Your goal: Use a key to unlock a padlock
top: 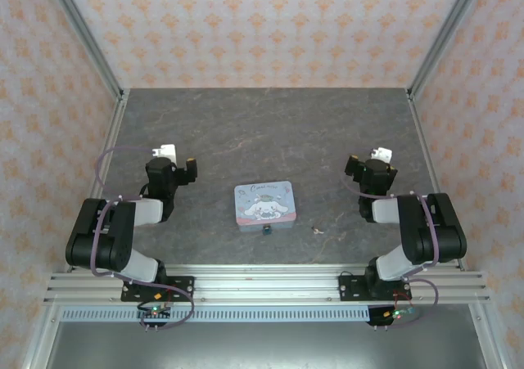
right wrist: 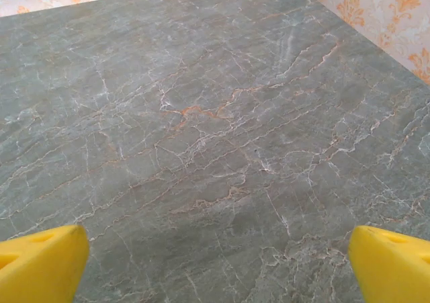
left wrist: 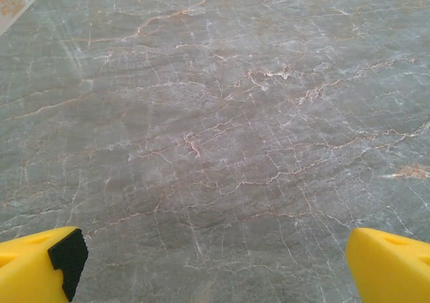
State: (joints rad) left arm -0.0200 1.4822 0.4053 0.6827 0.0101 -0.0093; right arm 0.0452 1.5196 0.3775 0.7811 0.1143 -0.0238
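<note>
The tiny dark blue-green padlock (top: 267,229) lies on the table against the near edge of a pastel-blue tin. The small silvery key (top: 317,230) lies on the bare stone to its right. My left gripper (top: 178,161) hovers to the upper left of the tin, open, with nothing between its yellow fingertips (left wrist: 40,266). My right gripper (top: 366,164) hovers to the upper right of the key, also open and empty, its yellow fingertips (right wrist: 390,266) wide apart over bare table.
The pastel-blue cartoon-printed tin (top: 264,203) sits mid-table between the arms. Grey marbled tabletop (top: 270,132) stretches behind it. Patterned walls with metal posts close off the left, right and back. A metal rail (top: 262,287) runs along the near edge.
</note>
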